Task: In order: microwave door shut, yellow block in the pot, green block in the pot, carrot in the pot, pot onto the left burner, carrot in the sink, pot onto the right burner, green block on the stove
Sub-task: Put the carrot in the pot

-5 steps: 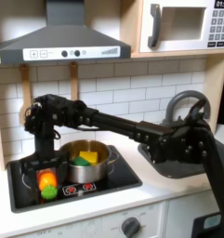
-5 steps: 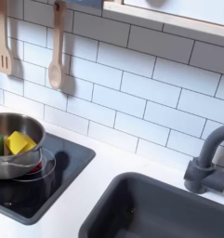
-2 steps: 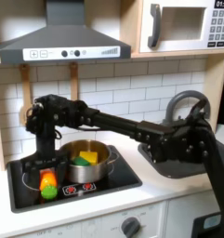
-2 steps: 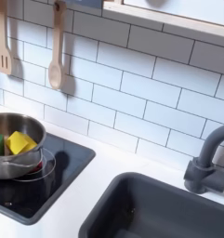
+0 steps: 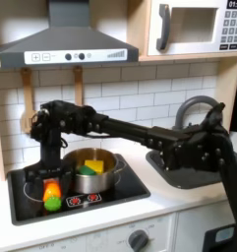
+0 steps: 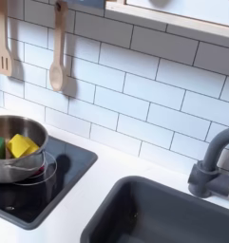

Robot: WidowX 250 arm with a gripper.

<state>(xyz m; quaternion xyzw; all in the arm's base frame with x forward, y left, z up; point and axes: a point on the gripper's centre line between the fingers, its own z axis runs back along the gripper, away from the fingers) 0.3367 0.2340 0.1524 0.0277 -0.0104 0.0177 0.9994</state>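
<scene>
Nearest, in the first exterior view: carrot (image 5: 51,193) lying on the stove (image 5: 130,184), on the burner at the first exterior view's left. Just behind: pot (image 5: 91,169) on the other burner, yellow block (image 5: 93,162) and green block (image 5: 85,170) inside, side by side. Same pair in the pot (image 6: 11,150) in the second exterior view. Hand (image 5: 38,163) low beside the pot, above the carrot; spread or pinched, cannot tell. Sink (image 6: 173,214) at the second exterior view's right. Farthest: microwave door (image 5: 187,28) shut.
</scene>
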